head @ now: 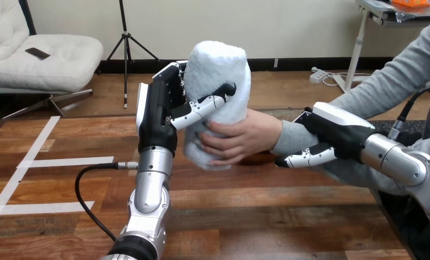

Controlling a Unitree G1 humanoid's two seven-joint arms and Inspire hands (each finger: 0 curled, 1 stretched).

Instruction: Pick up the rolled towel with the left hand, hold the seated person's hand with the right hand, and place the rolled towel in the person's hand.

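Observation:
A white rolled towel (219,81) stands upright in the air above the table's middle. My left hand (164,111) is shut on it, thumb across its front and fingers behind its left side. The person's hand (240,138) comes in from the right and its fingers wrap the towel's lower part. My right hand (334,138) is curled round the person's wrist over the grey sleeve (375,92), thumb showing below the forearm.
The wooden table (256,216) stretches below both arms. White tape strips (39,162) mark its left part. A black cable (88,189) loops beside my left forearm.

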